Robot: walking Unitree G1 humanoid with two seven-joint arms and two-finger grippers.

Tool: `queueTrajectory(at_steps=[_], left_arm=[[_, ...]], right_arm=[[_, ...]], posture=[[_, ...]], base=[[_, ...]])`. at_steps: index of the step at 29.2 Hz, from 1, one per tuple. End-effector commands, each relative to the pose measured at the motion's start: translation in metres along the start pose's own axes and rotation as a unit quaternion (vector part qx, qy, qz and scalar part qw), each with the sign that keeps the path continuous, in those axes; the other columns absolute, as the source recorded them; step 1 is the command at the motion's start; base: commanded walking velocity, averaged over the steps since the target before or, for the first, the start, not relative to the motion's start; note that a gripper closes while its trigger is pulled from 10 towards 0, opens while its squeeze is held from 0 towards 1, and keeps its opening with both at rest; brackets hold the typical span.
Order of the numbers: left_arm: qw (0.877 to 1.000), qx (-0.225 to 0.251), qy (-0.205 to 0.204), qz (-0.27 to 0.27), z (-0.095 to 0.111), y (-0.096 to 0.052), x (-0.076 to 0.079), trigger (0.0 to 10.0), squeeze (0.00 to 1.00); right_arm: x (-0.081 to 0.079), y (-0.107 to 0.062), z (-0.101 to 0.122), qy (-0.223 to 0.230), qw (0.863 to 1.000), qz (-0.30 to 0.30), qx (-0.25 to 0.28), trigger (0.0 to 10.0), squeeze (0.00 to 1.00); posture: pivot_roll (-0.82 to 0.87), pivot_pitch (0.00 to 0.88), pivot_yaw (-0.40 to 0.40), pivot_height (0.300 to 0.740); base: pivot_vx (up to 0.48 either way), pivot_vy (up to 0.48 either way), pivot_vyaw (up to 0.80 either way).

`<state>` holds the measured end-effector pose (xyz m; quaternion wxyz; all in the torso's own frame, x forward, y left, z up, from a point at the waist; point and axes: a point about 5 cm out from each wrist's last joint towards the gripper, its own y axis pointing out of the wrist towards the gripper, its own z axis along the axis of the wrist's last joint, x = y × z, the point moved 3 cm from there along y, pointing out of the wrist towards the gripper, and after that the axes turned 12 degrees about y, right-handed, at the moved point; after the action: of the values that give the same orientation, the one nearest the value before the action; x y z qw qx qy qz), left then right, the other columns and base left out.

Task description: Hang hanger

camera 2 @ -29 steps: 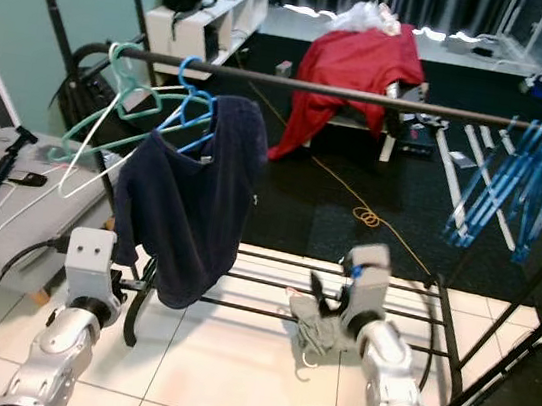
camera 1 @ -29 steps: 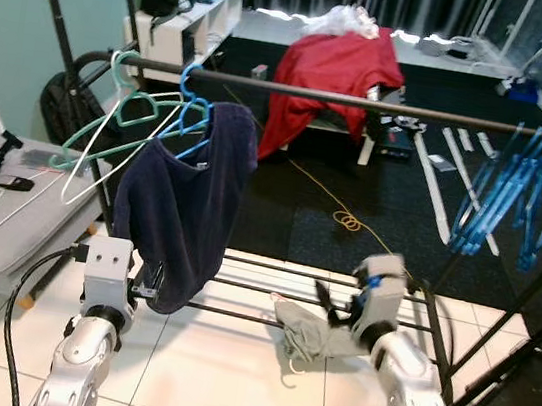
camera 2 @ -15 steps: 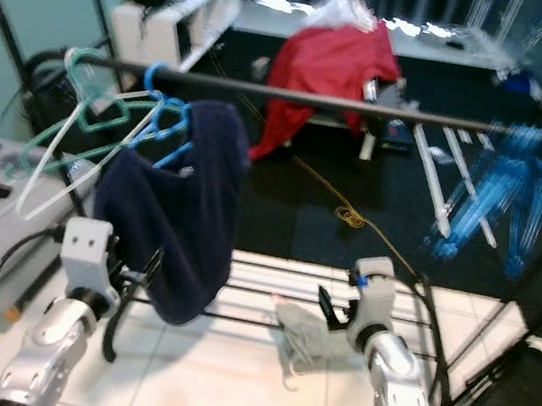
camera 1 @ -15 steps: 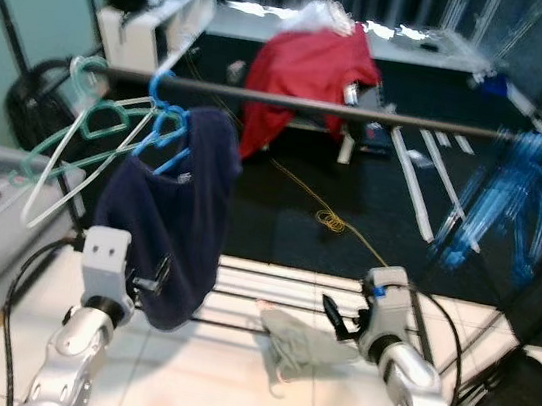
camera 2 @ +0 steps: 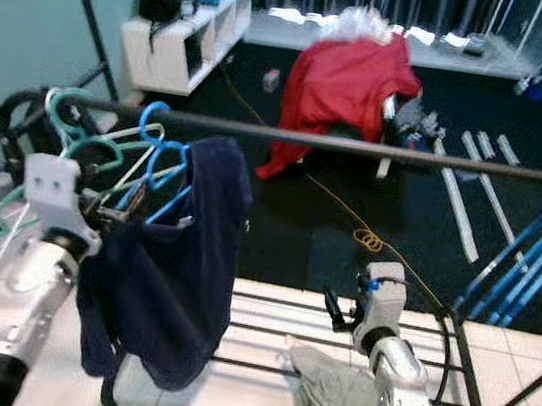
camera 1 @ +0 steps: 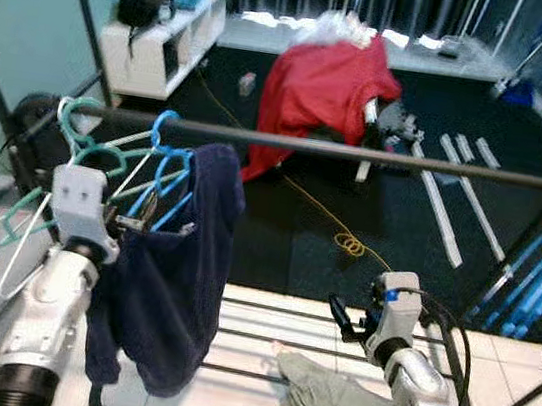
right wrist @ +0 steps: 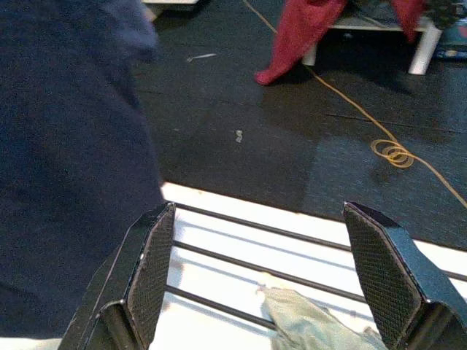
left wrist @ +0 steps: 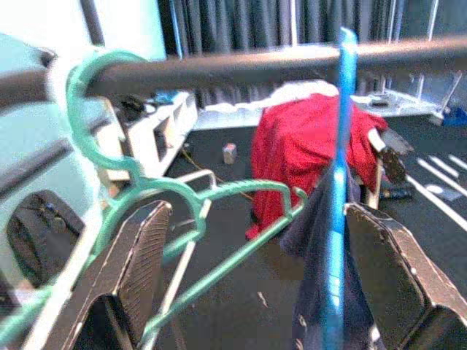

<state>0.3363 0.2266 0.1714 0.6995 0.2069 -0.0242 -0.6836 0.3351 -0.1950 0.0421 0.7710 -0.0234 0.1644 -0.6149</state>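
The left arm is raised up high, with the left end effector (left wrist: 248, 284) brought right under the rail (camera 1: 358, 156), fingers spread wide and nothing gripped between them. Framed between those fingers, a green hanger (left wrist: 182, 197) and a blue hanger (left wrist: 337, 182) can be seen, both hooked over the rail already. A navy garment (camera 1: 174, 280) is draped on the blue hanger, hanging just beside the left forearm. The right arm is kept low and stretched forward over the rack's bottom bars (right wrist: 292, 240), and the right end effector (right wrist: 259, 277) is wide open too, holding nothing. A grey cloth (camera 1: 329, 398) is left lying on the bottom bars below it. A red cloth (camera 1: 324, 79) is draped over something further back.
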Motion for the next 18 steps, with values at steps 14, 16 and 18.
queueTrajectory(at_steps=[14, 16, 18], left_arm=[[0.989, -0.035, 0.022, -0.144, -0.020, 0.020, 0.027, 10.0, 0.00], [0.981, -0.054, 0.037, -0.183, -0.026, 0.020, 0.048, 10.0, 0.00], [0.979, -0.061, 0.046, -0.191, -0.028, 0.021, 0.053, 10.0, 0.00]], right_arm=[[-0.001, -0.003, 0.002, 0.011, 1.000, -0.005, 0.011, 10.0, 0.00], [0.000, -0.003, 0.003, 0.008, 1.000, -0.007, 0.014, 10.0, 0.00], [0.001, -0.003, 0.004, 0.008, 1.000, -0.009, 0.015, 10.0, 0.00]], posture=[[-0.18, 0.000, 0.061, 0.740], [-0.19, 0.000, 0.066, 0.740], [-0.19, 0.000, 0.066, 0.740]], base=[[0.000, 0.000, 0.00], [0.000, 0.000, 0.00], [0.000, 0.000, 0.00]])
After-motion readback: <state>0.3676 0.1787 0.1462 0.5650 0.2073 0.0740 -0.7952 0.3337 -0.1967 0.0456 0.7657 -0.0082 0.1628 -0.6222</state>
